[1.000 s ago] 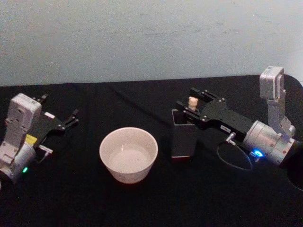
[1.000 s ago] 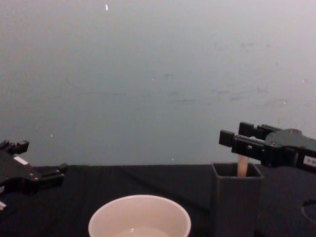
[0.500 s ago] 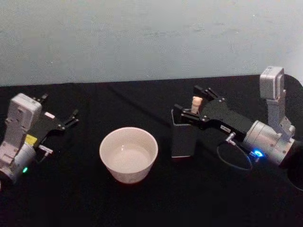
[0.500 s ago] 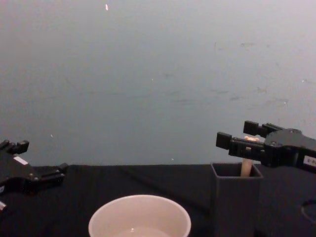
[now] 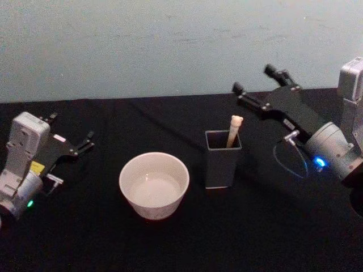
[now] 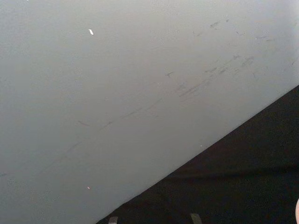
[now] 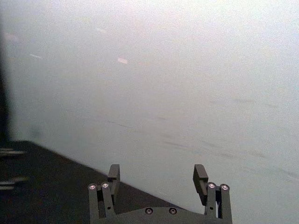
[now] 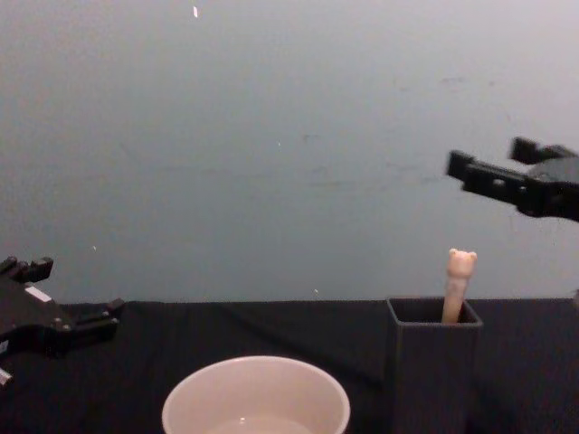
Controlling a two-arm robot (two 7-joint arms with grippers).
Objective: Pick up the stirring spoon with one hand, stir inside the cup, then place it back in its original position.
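Cup: the cream-white cup (image 5: 153, 185) is seen nearest on the black table (image 5: 170, 243), a little left of centre, upright; its inside looks pale and nothing is seen standing in it.
Holder: the dark grey square holder (image 5: 222, 159) is set upright just right of the cup, apart from it, slightly farther back.
Stirring spoon: the stirring spoon (image 5: 233, 131) is lodged in the holder, leaning against its far right corner; the beige handle and bear head (image 8: 461, 262) are raised above the rim, while the neck and bowl are hidden inside.
Left hand: the left hand (image 5: 70, 136) is held low over the table at the left edge, well apart from the cup; its fingers are spread and nothing is gripped.
Right hand: the right hand (image 5: 258, 79) is raised above and behind the holder, to its right, clear of the spoon; in the right wrist view its two fingers (image 7: 113, 175) are seen parted with an empty gap between them.
Wall: a pale wall (image 5: 170, 45) is seen behind the far edge of the table.
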